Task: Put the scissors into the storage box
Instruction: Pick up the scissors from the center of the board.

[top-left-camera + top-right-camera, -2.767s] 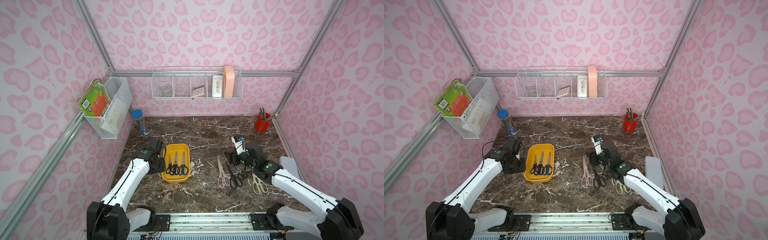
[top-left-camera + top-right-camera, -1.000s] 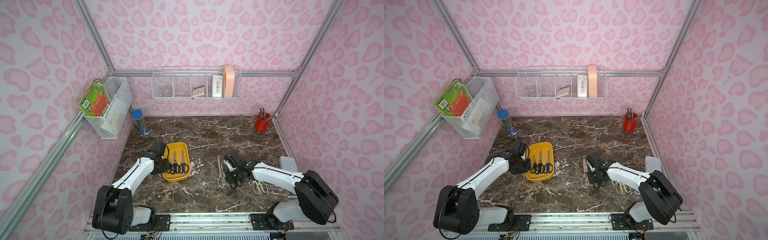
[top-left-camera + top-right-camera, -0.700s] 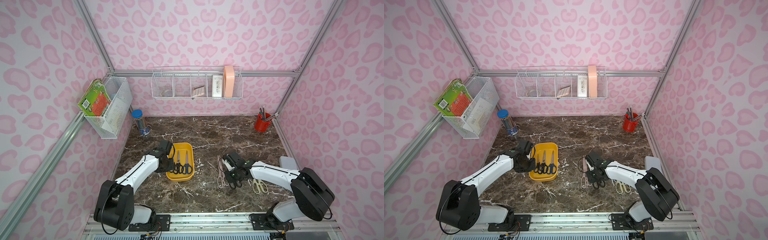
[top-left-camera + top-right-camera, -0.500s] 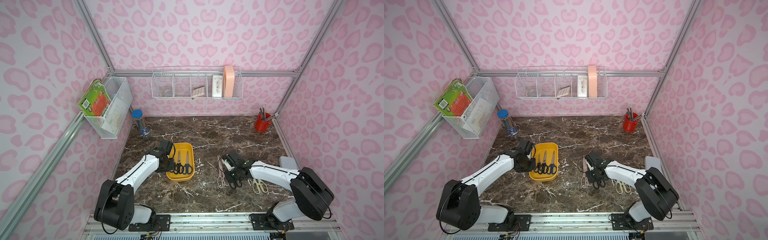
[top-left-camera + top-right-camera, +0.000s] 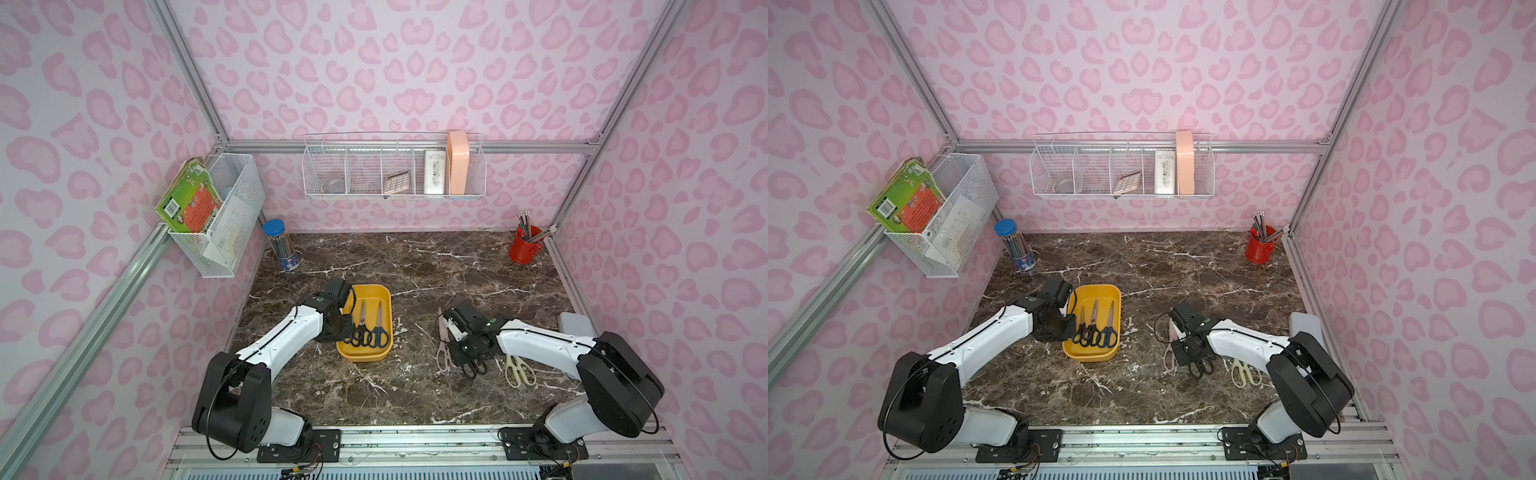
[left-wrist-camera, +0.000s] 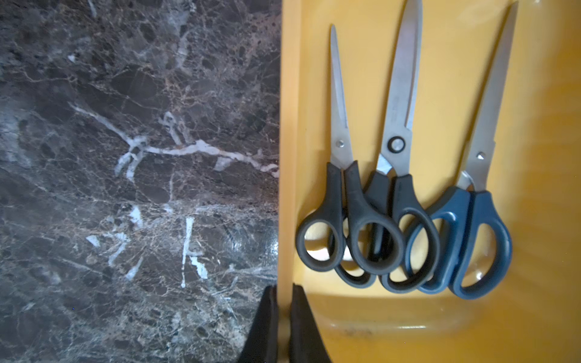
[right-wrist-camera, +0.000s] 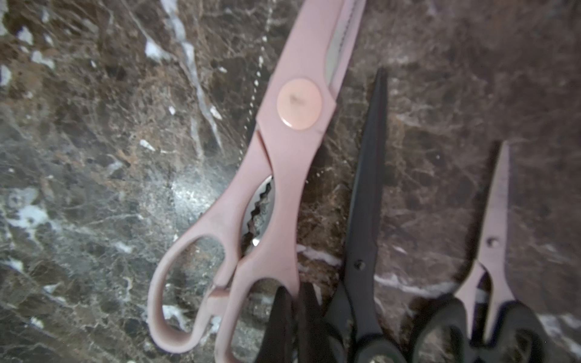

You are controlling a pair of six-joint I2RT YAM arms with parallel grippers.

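left gripper (image 6: 284, 289) clamped on storage box (image 6: 286, 125) rim | 3 scissors (image 6: 400, 125) inside | right gripper (image 7: 294, 290) jaws together beside pink scissors (image 7: 283, 157), grip unclear

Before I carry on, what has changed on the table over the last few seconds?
The left gripper came down, clamped the rim of the yellow tray and slid it slightly toward the middle of the table. The right gripper dropped and shut between the handles of the pink scissors and black scissors; whether it grips either is unclear. Nothing else visibly moved.
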